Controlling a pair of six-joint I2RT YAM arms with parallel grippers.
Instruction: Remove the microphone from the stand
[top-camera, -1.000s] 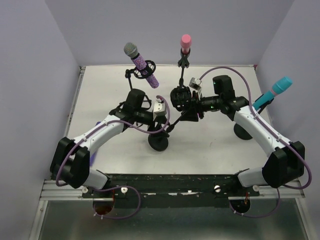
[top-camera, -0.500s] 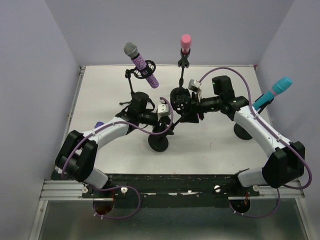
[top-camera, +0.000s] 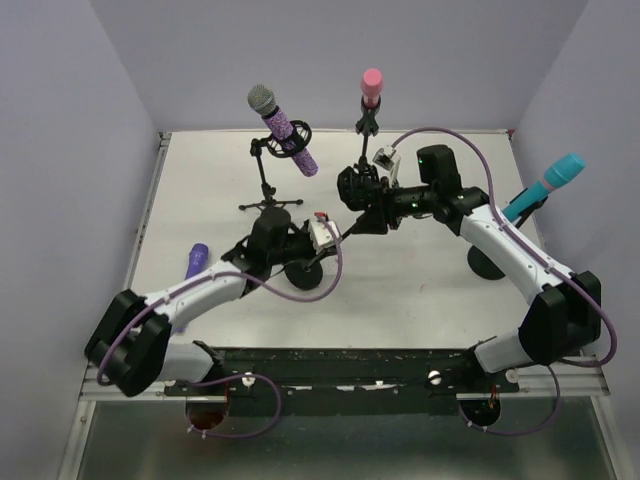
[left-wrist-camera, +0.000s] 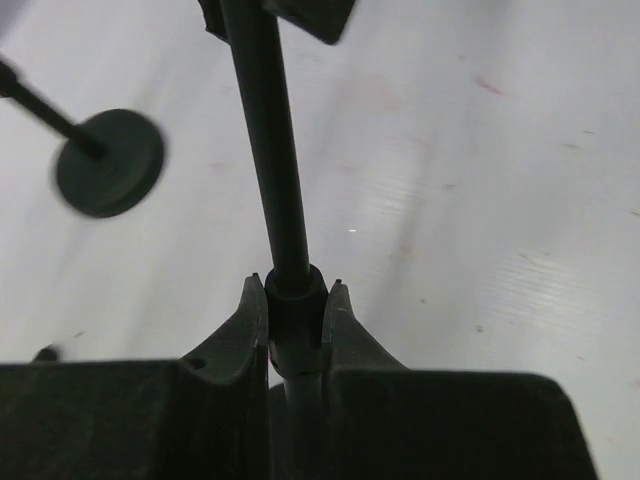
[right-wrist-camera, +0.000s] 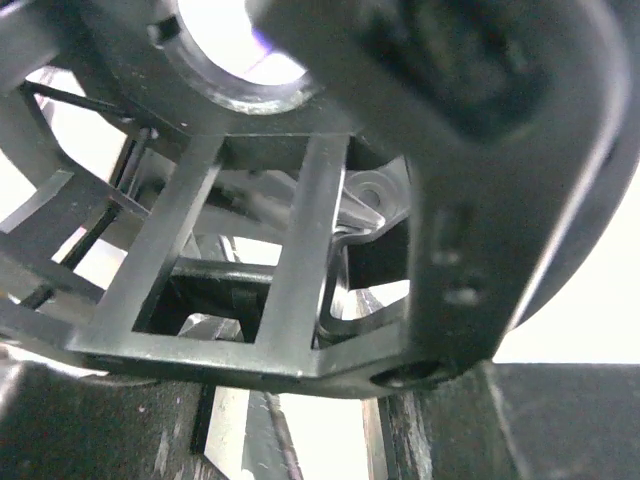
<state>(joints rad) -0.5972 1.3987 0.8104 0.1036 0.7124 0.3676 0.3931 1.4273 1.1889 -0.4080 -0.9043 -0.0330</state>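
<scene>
The middle stand has a round black base (top-camera: 305, 277) and a thin black pole (left-wrist-camera: 270, 150). My left gripper (top-camera: 325, 232) (left-wrist-camera: 295, 290) is shut on the pole's collar, low down. At the pole's top sits a black cage-like holder (top-camera: 355, 190) (right-wrist-camera: 300, 230), with my right gripper (top-camera: 365, 200) (right-wrist-camera: 300, 400) shut on it. The holder's ring (right-wrist-camera: 240, 50) shows light through it. A purple microphone (top-camera: 195, 262) lies flat on the table at the left, apart from both grippers.
Three other stands carry microphones: a purple one with a silver head (top-camera: 283, 125) at the back left, a pink one (top-camera: 371, 85) at the back, and a teal one (top-camera: 555, 178) at the right wall. A round stand base (left-wrist-camera: 110, 162) shows blurred.
My left gripper has shut on the stand's pole, and its arm has swung nearer, uncovering the purple microphone. My right gripper has shifted the holder slightly back.
</scene>
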